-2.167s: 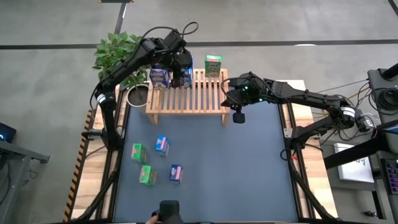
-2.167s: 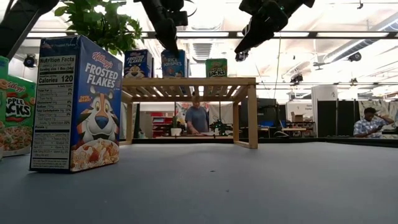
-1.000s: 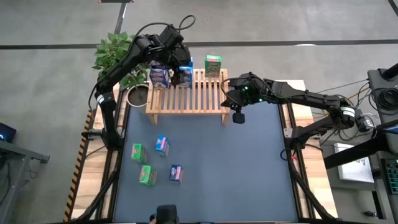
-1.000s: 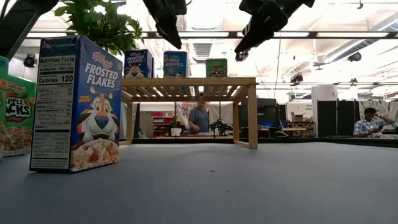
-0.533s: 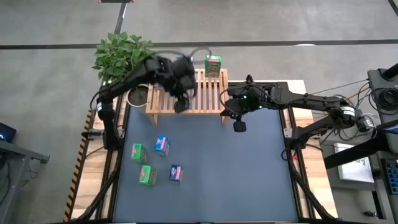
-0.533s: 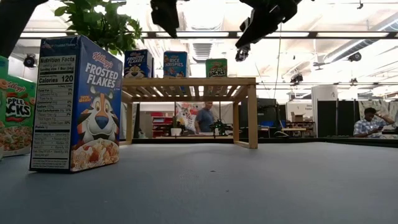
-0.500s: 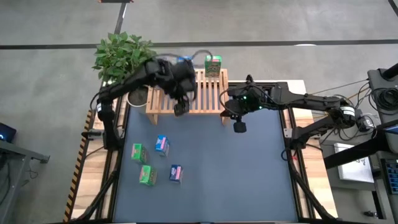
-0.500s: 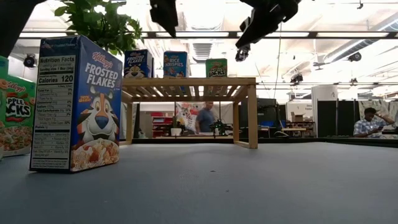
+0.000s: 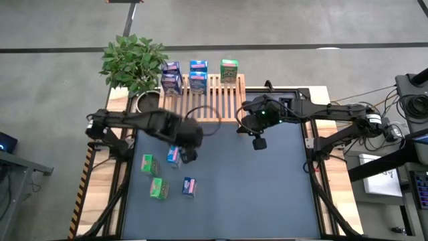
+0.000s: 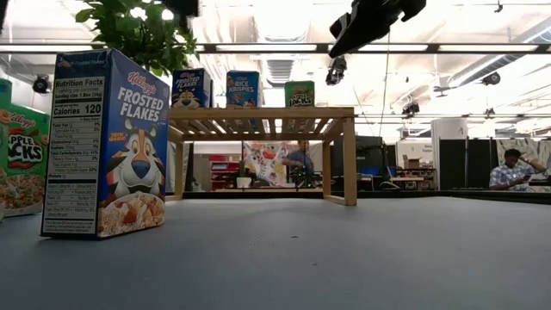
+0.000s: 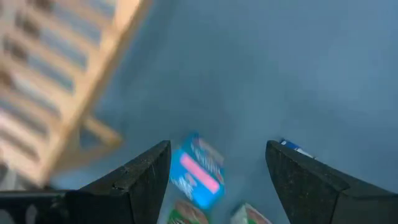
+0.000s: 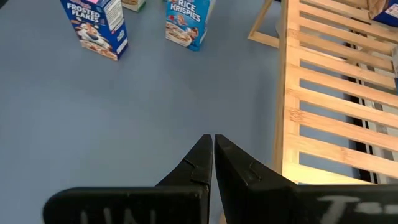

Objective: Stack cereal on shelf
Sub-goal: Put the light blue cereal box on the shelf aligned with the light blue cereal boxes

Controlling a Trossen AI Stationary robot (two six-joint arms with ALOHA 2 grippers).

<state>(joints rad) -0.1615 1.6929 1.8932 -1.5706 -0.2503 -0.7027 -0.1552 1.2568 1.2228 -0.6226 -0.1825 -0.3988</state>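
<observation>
High view: the left end effector (image 9: pixel 188 155) hangs over the blue desk (image 9: pixel 267 194), in front of the shelf (image 9: pixel 215 102), with a light-blue cereal box (image 9: pixel 174 155) just beside it. Two green boxes (image 9: pixel 150 164) (image 9: pixel 158 189) and a dark-blue box (image 9: pixel 189 186) stand a little farther from it, on the side away from the shelf. Three boxes sit along the shelf's back edge: two blue (image 9: pixel 171 77) (image 9: pixel 197 75) and one green (image 9: pixel 229 69). A potted plant (image 9: pixel 132 60) stands by the shelf's left end. The right end effector (image 9: pixel 257 140) hovers off the shelf's right front corner, holding nothing.

Low view: a Frosted Flakes box (image 10: pixel 105 144) stands close to the camera, and three boxes top the shelf (image 10: pixel 262 113). The right end effector (image 10: pixel 332 76) hangs above the shelf's right end.

Left wrist view: the fingers (image 11: pixel 140 180) are spread wide and empty; the light-blue box (image 11: pixel 198 173) lies between and beyond them.

Right wrist view: the fingers (image 12: pixel 198 163) are pressed together, empty, beside the shelf (image 12: pixel 336 99); a Frosted Flakes box (image 12: pixel 94 26) and a Rice Krispies box (image 12: pixel 188 22) stand well ahead.
</observation>
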